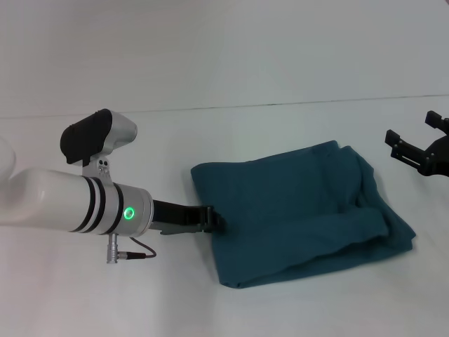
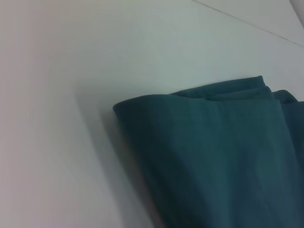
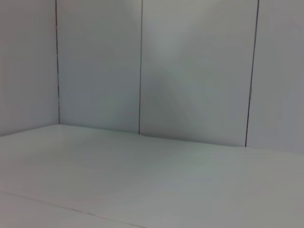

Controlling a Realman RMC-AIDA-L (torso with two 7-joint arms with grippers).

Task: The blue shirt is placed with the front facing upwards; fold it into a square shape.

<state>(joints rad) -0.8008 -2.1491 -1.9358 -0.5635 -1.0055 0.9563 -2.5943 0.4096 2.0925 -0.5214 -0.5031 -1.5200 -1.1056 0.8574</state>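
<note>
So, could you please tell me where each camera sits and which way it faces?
Head view: looks forward and down on the blue shirt; shows left end effector at its edge and right end effector off it.
Left wrist view: close on the shirt's fold; no arm shows.
Right wrist view: table and wall only.
Head and left wrist share the shirt.

One blue shirt [image 1: 295,210], folded; two tools: left tool [image 1: 214,217], right tool [image 1: 414,140].

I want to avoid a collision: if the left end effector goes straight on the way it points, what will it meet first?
Most likely the blue shirt: the left end effector is already at its near-left edge, pointing across the folded cloth.
</note>
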